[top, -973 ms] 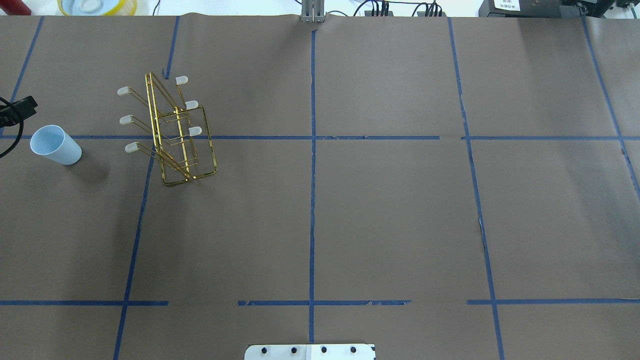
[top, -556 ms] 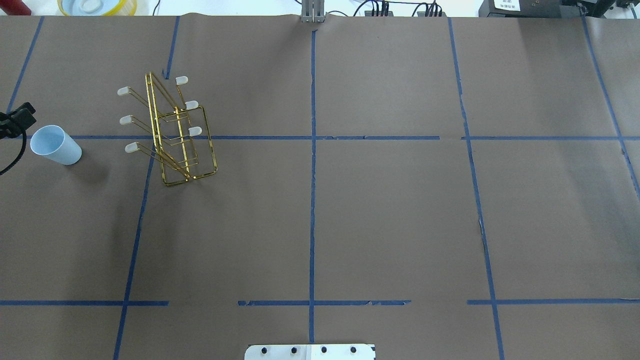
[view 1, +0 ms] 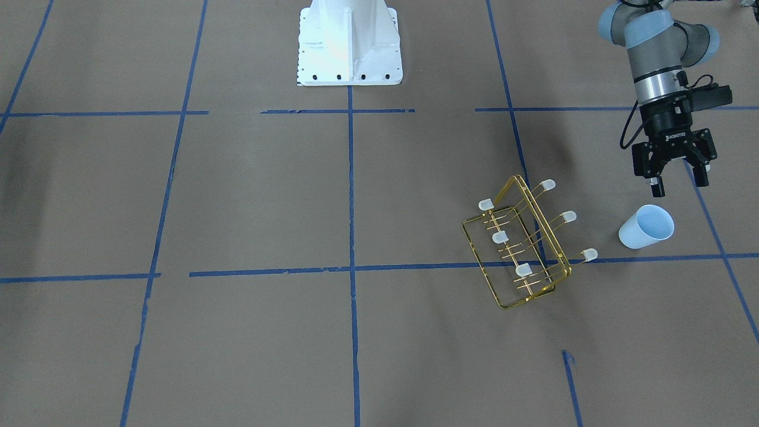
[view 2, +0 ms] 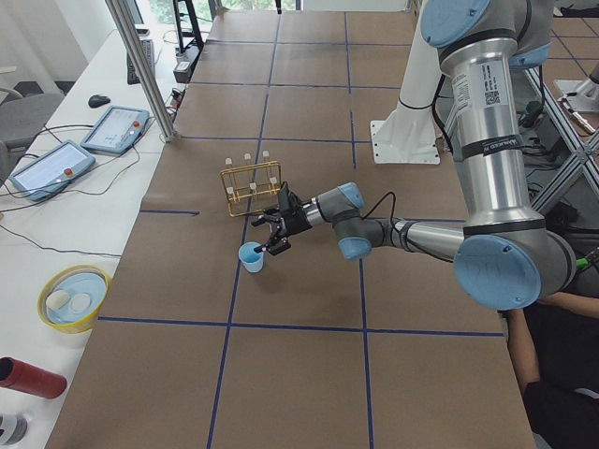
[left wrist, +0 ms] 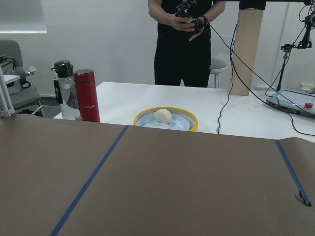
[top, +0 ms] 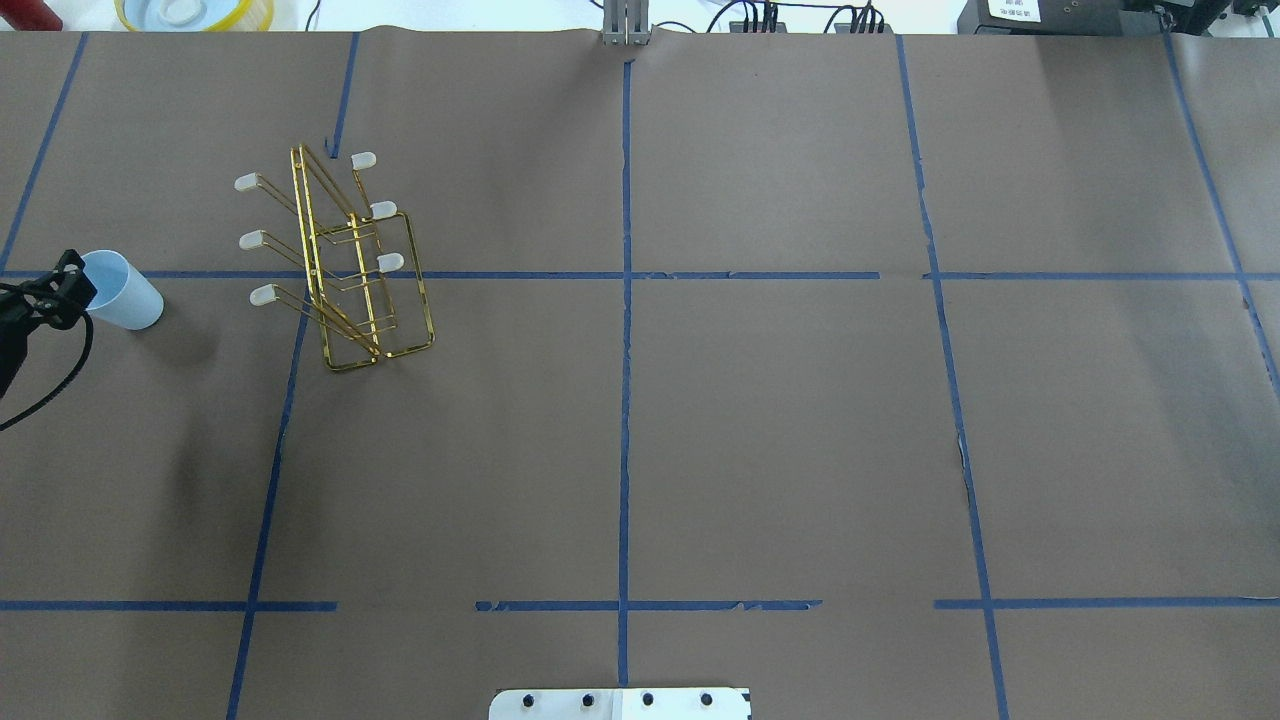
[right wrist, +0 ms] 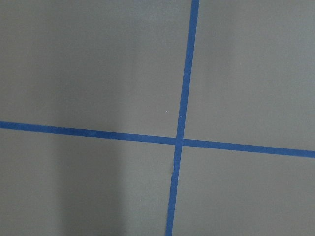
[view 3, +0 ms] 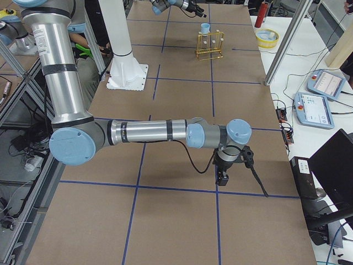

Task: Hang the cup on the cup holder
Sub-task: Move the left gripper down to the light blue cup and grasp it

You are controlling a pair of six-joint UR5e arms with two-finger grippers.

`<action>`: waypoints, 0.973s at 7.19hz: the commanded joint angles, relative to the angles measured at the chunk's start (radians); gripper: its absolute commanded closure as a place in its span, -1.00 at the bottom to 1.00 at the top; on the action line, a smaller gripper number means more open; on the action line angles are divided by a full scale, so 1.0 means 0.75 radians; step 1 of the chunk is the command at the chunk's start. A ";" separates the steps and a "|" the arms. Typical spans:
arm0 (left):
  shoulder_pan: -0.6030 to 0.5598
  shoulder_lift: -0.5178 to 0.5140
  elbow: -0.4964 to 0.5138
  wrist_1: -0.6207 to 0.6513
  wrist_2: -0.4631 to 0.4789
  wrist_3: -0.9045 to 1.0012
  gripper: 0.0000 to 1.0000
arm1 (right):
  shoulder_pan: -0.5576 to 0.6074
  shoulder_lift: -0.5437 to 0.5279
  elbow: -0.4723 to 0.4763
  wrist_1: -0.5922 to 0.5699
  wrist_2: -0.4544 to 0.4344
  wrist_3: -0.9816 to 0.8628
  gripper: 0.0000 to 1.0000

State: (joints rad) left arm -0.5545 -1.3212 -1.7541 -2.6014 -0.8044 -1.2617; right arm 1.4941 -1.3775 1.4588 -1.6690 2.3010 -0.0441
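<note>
The pale blue cup [view 1: 646, 228] stands upright, mouth up, on the brown paper near the table's left end; it also shows in the overhead view [top: 125, 295] and the left side view [view 2: 251, 257]. My left gripper [view 1: 679, 185] hangs open just above and beside its rim, fingers pointing mostly sideways, with nothing between them. The gold wire cup holder [view 1: 522, 249] stands a short way off, its capped prongs bare [top: 340, 270]. My right gripper [view 3: 223, 175] shows only in the right side view, low over bare paper; I cannot tell its state.
A yellow-rimmed bowl [left wrist: 166, 119], a red bottle [left wrist: 86, 96] and a clear bottle sit on the white bench past the table's edge, where a person stands. The white robot base [view 1: 350, 41] is mid-table. Blue tape lines cross the paper.
The left arm has moved in the overhead view from beyond the cup toward the robot; its dark wrist parts now overlap the cup's rim. Cup and cup holder have not moved.
</note>
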 commanded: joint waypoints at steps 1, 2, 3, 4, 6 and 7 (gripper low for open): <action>0.099 -0.003 0.040 -0.016 0.082 -0.029 -0.98 | 0.000 0.000 0.000 0.000 0.000 -0.001 -1.00; 0.134 -0.014 0.089 -0.037 0.166 -0.060 -0.99 | 0.000 0.000 0.000 0.000 0.000 -0.001 -1.00; 0.142 -0.016 0.117 -0.049 0.171 -0.111 -0.99 | 0.000 0.000 0.000 0.000 0.000 -0.001 -1.00; 0.170 -0.024 0.166 -0.051 0.223 -0.138 -0.99 | 0.000 0.000 0.000 0.000 0.000 0.001 -1.00; 0.187 -0.087 0.254 -0.092 0.265 -0.152 -0.99 | 0.000 0.000 0.000 0.000 0.000 -0.001 -1.00; 0.191 -0.124 0.303 -0.113 0.295 -0.152 -0.99 | -0.002 0.000 0.000 0.000 0.000 -0.001 -1.00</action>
State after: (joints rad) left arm -0.4174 -1.3837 -1.5695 -2.6652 -0.6082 -1.3718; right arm 1.4938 -1.3775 1.4588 -1.6690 2.3010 -0.0443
